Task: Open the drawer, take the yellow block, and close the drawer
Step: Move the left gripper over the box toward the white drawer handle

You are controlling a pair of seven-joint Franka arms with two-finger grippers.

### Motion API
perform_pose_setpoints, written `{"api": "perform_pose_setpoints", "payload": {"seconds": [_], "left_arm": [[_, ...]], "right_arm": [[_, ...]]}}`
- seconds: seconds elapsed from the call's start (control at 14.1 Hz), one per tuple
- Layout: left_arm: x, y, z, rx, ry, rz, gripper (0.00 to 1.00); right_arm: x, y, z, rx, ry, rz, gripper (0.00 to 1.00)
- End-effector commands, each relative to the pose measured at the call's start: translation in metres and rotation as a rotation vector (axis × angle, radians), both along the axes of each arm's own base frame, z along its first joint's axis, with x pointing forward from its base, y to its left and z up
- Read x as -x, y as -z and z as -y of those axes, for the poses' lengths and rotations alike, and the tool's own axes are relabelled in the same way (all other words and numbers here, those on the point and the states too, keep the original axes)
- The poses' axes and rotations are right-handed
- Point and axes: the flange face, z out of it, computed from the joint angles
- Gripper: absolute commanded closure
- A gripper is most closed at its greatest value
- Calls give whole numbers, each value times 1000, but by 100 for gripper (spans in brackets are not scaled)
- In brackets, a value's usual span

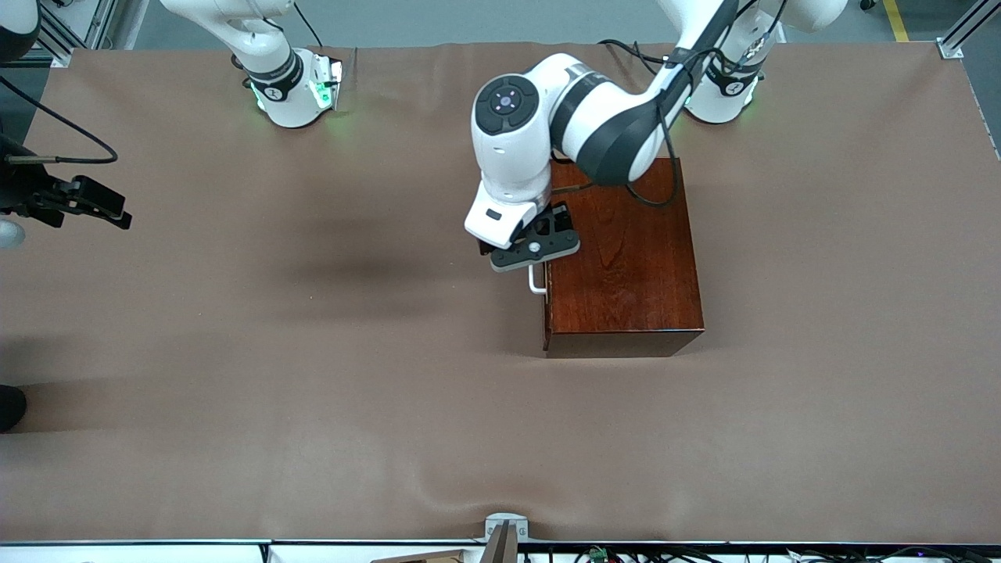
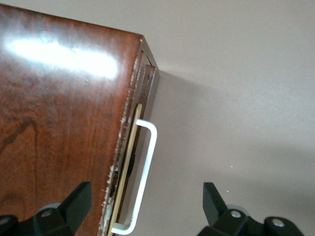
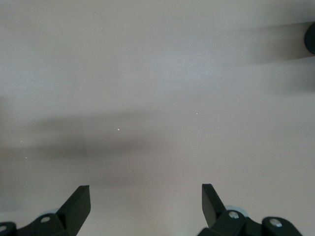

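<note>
The dark reddish-brown wooden box (image 1: 626, 258) stands on the table toward the left arm's end. Its drawer (image 2: 146, 86) is pushed in, and a thin pale strip shows along its front edge. The white bar handle (image 1: 536, 281) sticks out from the drawer front. My left gripper (image 1: 533, 249) is open just above the handle. In the left wrist view the handle (image 2: 146, 162) lies between the open fingers of my left gripper (image 2: 146, 189), one over the box top and one over the table. My right gripper (image 1: 109, 211) is open and empty over bare table at the right arm's end, and the arm waits. The yellow block is hidden.
A brown cloth (image 1: 313, 352) covers the whole table, with soft wrinkles near the front edge. A small grey mount (image 1: 504, 528) sits at the middle of the front edge. The right wrist view shows only bare cloth under the gripper (image 3: 145, 189).
</note>
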Motion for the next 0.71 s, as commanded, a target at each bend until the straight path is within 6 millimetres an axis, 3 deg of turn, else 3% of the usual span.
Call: {"api": "perform_pose_setpoints", "payload": {"seconds": [0.0,0.21,0.64], "left_arm": [[3,5,18,-9,12,52,0],[13,21,31,-22,34,44,0],[38,75,57,-123,123,50,0]], "right_arm": [[6,-4,-1,-12,3,3,0],[6,-3,-1,-12,3,2,0],[6,-4,-1,-12,3,2,0]]}}
